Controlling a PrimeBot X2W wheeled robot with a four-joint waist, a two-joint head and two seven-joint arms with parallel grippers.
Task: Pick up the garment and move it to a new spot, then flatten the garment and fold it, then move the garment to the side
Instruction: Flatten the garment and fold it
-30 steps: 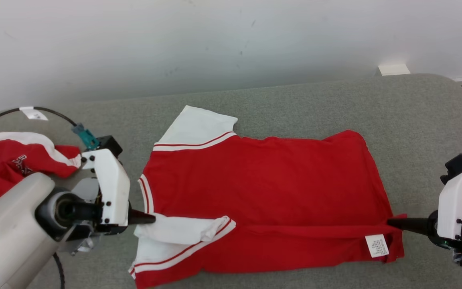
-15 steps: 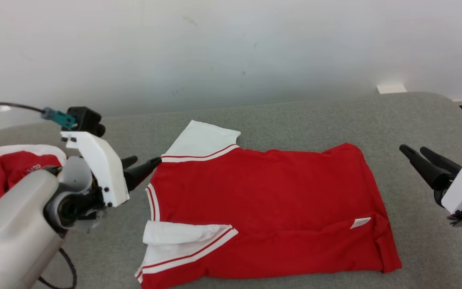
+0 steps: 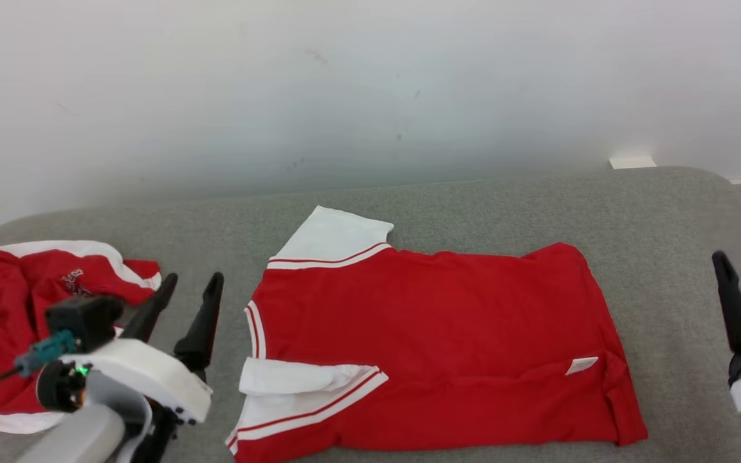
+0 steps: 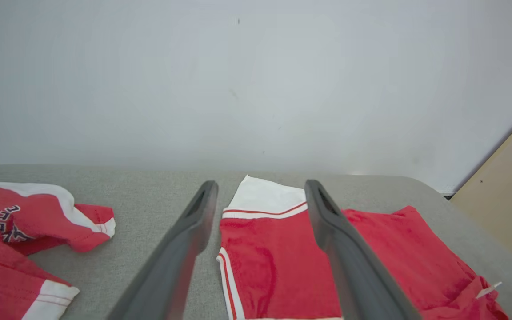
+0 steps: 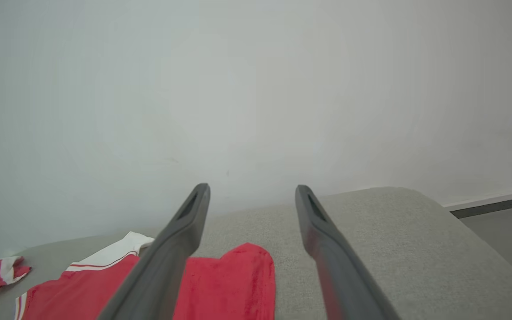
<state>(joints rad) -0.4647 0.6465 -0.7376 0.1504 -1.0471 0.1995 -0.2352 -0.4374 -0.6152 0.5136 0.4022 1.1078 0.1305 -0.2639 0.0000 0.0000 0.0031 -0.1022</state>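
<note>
Garment [image 3: 422, 334]: red shirt with white sleeves, lying spread on the grey tabletop [image 3: 505, 206], neck end toward the robot's left, hem toward its right. The near long edge looks turned over onto the body: near sleeve [image 3: 300, 379] lies folded on top, and the care label [image 3: 581, 365] is exposed by the hem. Far sleeve [image 3: 335, 235] sticks out flat toward the wall [image 3: 345, 96]. Left hand [image 3: 192, 283]: fingers spread wide, holding nothing, just off the neck end, not touching cloth. Right hand [image 3: 740, 260]: fingers also apart, empty, well clear of the hem end. A second red garment [image 3: 17, 308] sits crumpled at the far left, apart from the work. Judgement: one lengthwise fold is in, and the far-side fold is the likely next step. To do it well: take the far edge at two matched points, left hand at the far sleeve seam, right hand at the far hem corner. Pinch through both layers, lift both ends together, keep the cloth lightly taut between the hands, and lay it down parallel to the near fold. Risk: an uneven lift skews the edge; the near hem corner is wrinkled and could drag open.
</note>
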